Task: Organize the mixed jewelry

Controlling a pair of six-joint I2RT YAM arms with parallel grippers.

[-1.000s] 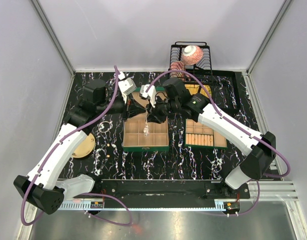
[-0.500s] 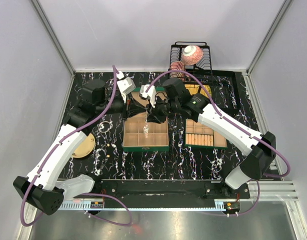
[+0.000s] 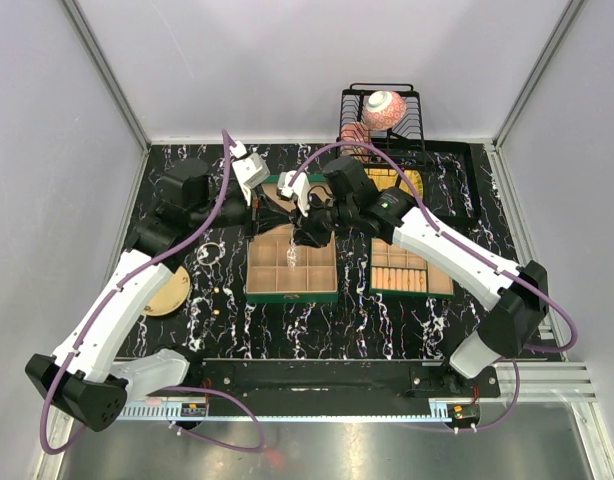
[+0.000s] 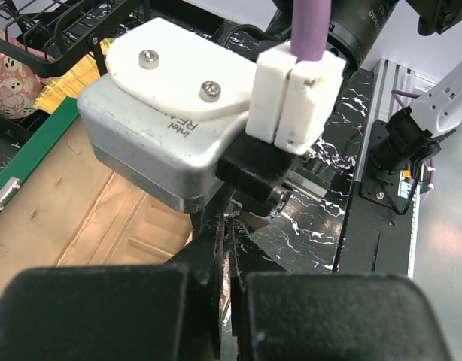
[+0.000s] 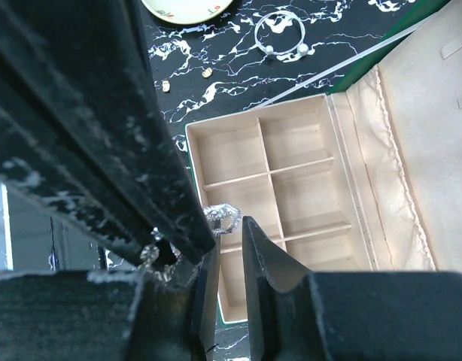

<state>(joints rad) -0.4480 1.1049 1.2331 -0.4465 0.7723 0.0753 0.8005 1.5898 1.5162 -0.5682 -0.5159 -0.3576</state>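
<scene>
A silvery chain (image 5: pixel 225 216) hangs bunched above the compartment box (image 5: pixel 192 162), right at my two grippers' tips; it also shows in the top view (image 3: pixel 289 240). My left gripper (image 4: pixel 231 226) is shut with a thin shiny strip of the chain between its fingers. My right gripper (image 5: pixel 229 229) has a narrow gap between its jaws, with the chain against its left fingertip. In the top view the left gripper (image 3: pixel 277 215) and right gripper (image 3: pixel 303 234) meet over the box's far edge. A thin wire hoop (image 5: pixel 280 34) and small gold studs (image 5: pixel 206 72) lie on the table.
The green compartment box (image 3: pixel 291 296) stands open with its beige lid (image 5: pixel 419 150) laid back. A second green box (image 3: pixel 412 292) is to its right. A gold plate (image 3: pixel 167 290) lies at the left. A black dish rack (image 3: pixel 412 120) with a bowl (image 3: pixel 383 108) stands at the back.
The chain hangs over the box about where it did a second ago. Both grippers stayed about where they were.
</scene>
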